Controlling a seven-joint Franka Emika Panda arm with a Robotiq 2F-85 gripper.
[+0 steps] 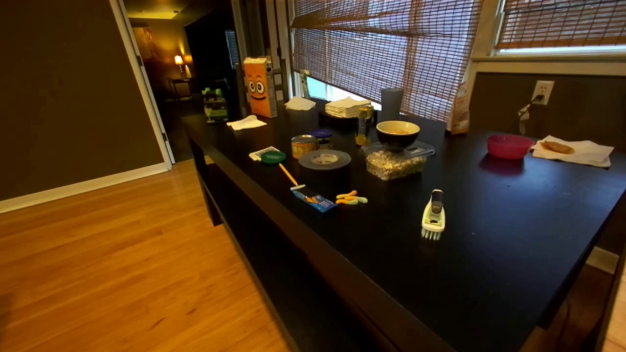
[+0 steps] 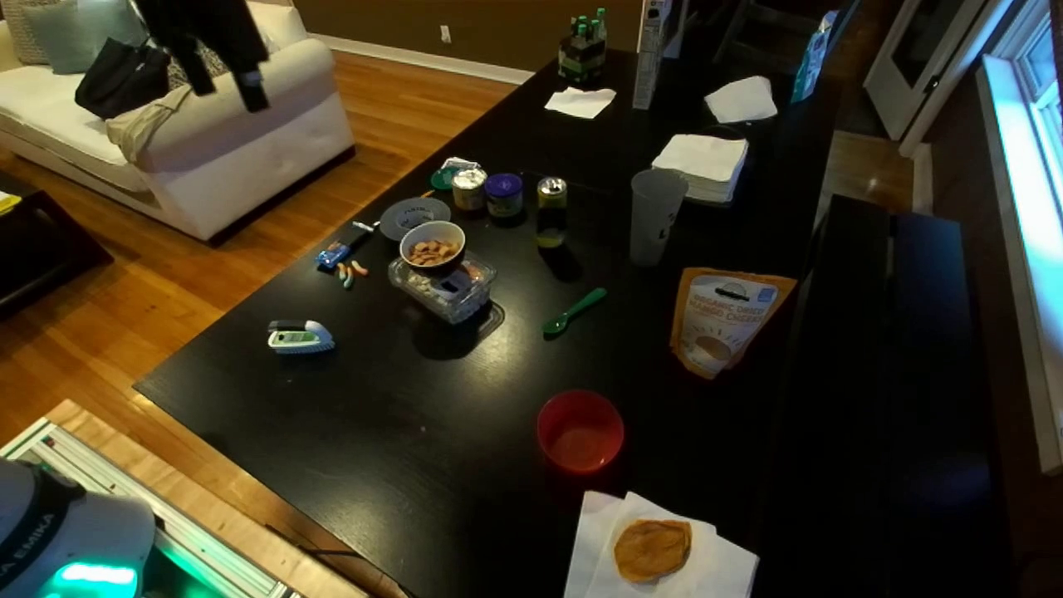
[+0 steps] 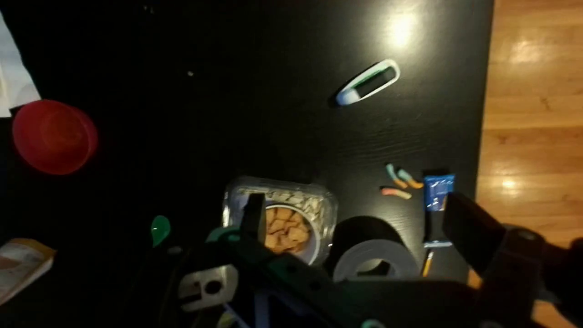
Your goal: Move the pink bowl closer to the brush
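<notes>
Pink bowl (image 2: 580,432) sits between napkin (image 2: 600,544) and green spoon (image 2: 571,316), well apart from brush (image 2: 301,338); tool (image 3: 357,205) gapes wide.

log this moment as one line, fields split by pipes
gripper: open, empty | pink bowl: on table, near napkins, apart from brush | next: likely reach for bowl

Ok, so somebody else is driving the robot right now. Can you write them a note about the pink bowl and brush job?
Gripper: open, holding nothing, up above the table.
Pink bowl: on the table, beside the white napkins.
Brush: on the same table, well apart from the bowl.
Done: no grasp yet; the bowl is not near the brush.
Left: grip the bowl, bring it closer to the brush, set it down, let go.
</notes>
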